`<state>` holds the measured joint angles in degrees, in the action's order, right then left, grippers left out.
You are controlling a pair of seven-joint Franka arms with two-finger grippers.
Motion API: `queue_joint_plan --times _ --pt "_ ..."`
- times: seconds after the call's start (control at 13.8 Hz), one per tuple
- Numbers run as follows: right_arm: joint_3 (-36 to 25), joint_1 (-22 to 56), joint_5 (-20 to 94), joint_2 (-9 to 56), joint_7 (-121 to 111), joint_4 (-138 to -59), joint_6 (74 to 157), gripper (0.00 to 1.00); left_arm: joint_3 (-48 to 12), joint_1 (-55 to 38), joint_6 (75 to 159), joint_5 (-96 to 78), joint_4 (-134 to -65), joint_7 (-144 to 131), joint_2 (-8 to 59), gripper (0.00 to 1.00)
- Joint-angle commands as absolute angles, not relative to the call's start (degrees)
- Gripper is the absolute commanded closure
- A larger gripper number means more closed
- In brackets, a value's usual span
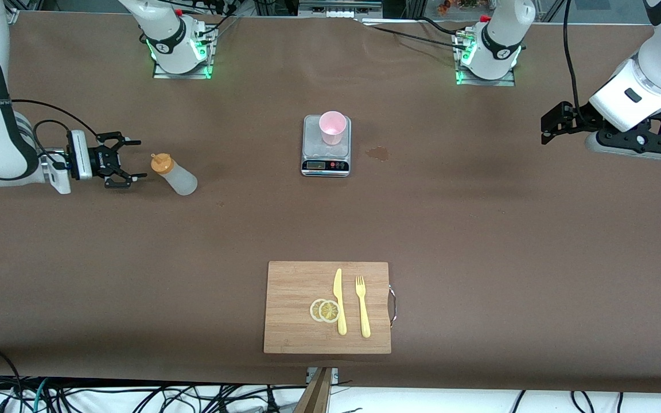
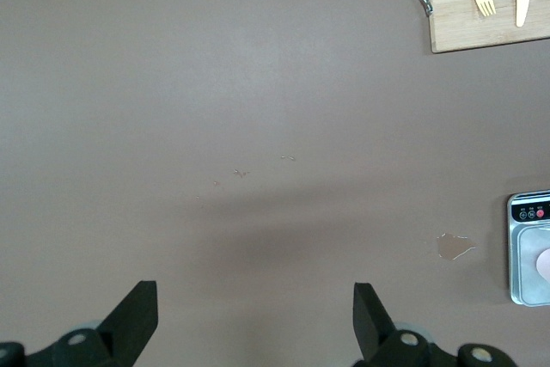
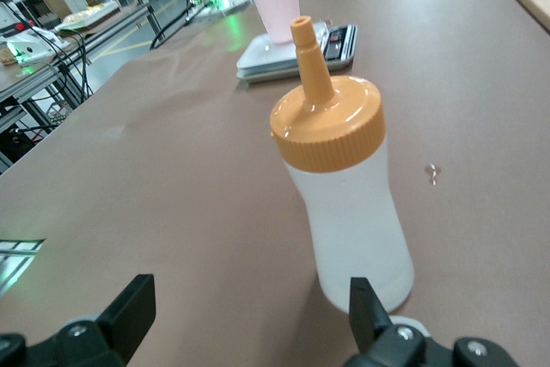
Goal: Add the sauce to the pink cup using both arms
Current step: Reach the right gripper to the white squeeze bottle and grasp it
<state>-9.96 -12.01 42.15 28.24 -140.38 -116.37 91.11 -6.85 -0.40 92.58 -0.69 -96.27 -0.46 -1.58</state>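
The sauce bottle (image 1: 174, 175), whitish with an orange nozzle cap, stands upright on the table toward the right arm's end. My right gripper (image 1: 133, 160) hovers low beside it, open, with its fingertips just short of the cap and touching nothing. In the right wrist view the sauce bottle (image 3: 348, 204) stands close ahead of the open right gripper (image 3: 249, 281), off toward one finger. The pink cup (image 1: 331, 127) stands on the grey scale (image 1: 326, 158) mid-table. My left gripper (image 1: 544, 131) hangs open and empty over bare table at the left arm's end, and the left wrist view shows nothing in it (image 2: 254, 288).
A wooden cutting board (image 1: 296, 310) lies nearer the front camera, holding a yellow knife (image 1: 339, 301), a yellow fork (image 1: 362, 307) and lemon slices (image 1: 325, 310). A small wet stain (image 1: 377, 152) marks the cloth beside the scale.
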Motion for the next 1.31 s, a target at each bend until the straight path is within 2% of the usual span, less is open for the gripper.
queue_joint_plan --times 0.0,1.23 --pt "-9.9 -9.9 46.4 30.1 -146.1 -115.7 90.0 0.0 -6.3 -0.8 91.3 -1.4 -94.5 1.0 -0.7 0.0" --pt "-9.4 -5.3 58.9 39.3 -155.4 -111.4 90.0 0.0 -6.3 -0.5 91.3 -1.6 -94.6 1.0 -0.7 0.0"
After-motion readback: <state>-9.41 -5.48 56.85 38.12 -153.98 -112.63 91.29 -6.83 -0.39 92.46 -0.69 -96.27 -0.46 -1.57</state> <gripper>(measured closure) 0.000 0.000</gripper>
